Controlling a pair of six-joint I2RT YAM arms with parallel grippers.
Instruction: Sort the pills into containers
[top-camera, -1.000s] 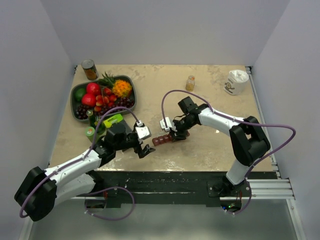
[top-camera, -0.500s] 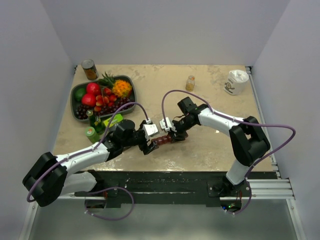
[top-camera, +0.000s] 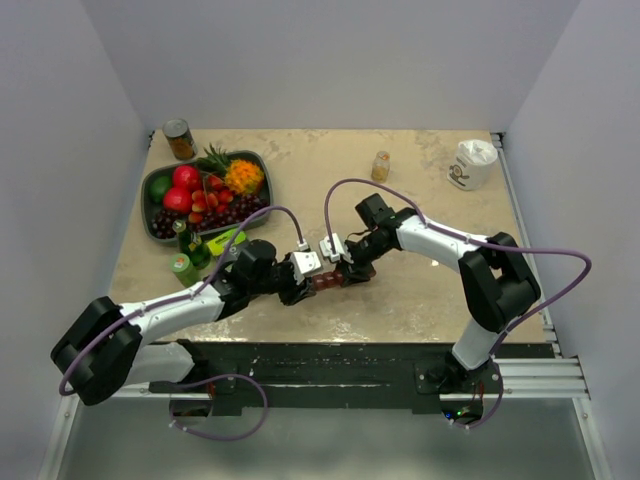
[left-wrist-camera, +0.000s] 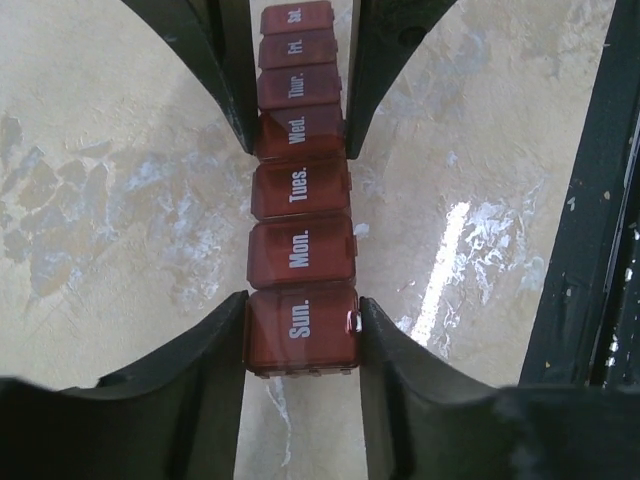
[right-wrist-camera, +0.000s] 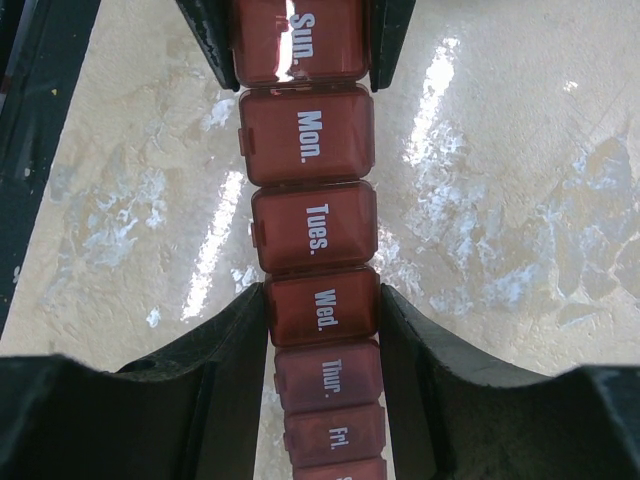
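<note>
The containers (top-camera: 328, 279) are a dark red strip of day-labelled compartments with all lids closed, held by both grippers just above the table's front middle. My left gripper (left-wrist-camera: 302, 335) is shut on the strip's "Sun." end, both fingers pressed against its sides. In the right wrist view my right gripper (right-wrist-camera: 322, 312) is shut on the "Wed." compartment, and the strip (right-wrist-camera: 310, 140) runs away from it toward the left fingers (right-wrist-camera: 212, 45). In the top view the two grippers, left (top-camera: 311, 282) and right (top-camera: 348, 273), meet at the strip. The pills (top-camera: 380, 166) are in a small clear bottle standing upright at the back, apart from both arms.
A dark bowl of fruit (top-camera: 205, 193) sits at the back left, with a tin can (top-camera: 179, 139) behind it. Small green bottles (top-camera: 181, 266) stand just in front of the bowl, beside the left arm. A white cup (top-camera: 472, 163) stands at the back right corner.
My left arm has reached right to the strip and its jaws have closed on the "Sun." end. The right arm and the strip have stayed put.
</note>
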